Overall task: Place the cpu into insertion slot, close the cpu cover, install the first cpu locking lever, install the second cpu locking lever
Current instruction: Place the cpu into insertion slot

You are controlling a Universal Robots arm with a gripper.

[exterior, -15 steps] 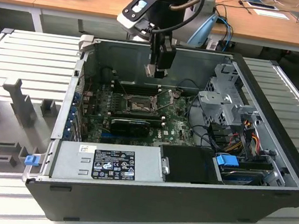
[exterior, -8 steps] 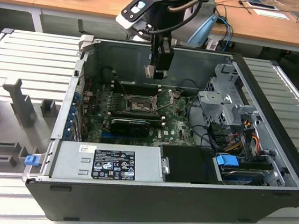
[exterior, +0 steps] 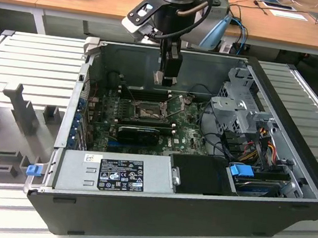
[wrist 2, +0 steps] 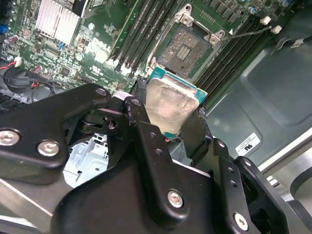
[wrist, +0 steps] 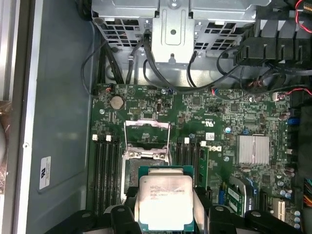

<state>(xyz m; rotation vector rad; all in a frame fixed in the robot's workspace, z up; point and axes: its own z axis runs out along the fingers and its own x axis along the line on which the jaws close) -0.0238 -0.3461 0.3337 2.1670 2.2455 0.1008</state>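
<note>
Over the open computer case [exterior: 135,222], my gripper [exterior: 166,78] hangs from the arm, down inside the walls and above the green motherboard [wrist: 219,117]. It is pinching the cpu [wrist: 163,202]: in both wrist views I see the black fingers [wrist 2: 195,131] pressed against two opposite edges of the chip, with its pale silvery face turned towards the cameras and a green rim showing around it. The cpu is in the air, apart from the board, and not yet seated.

Just beyond the chip in the second wrist view lies the insertion slot [wrist 2: 187,48], a dark square with its fine contact grid bare and metal corners around it. From the first wrist view I read the cpu cover [wrist: 146,124] as raised, a thin metal frame standing up on the far side of the chip. Long black memory slots [wrist: 105,165] run on both sides of the socket. A finned silver heatsink [wrist: 252,148] sits well apart on the board. In the exterior view, the grey power supply [exterior: 113,171] fills the case's near side.
</note>
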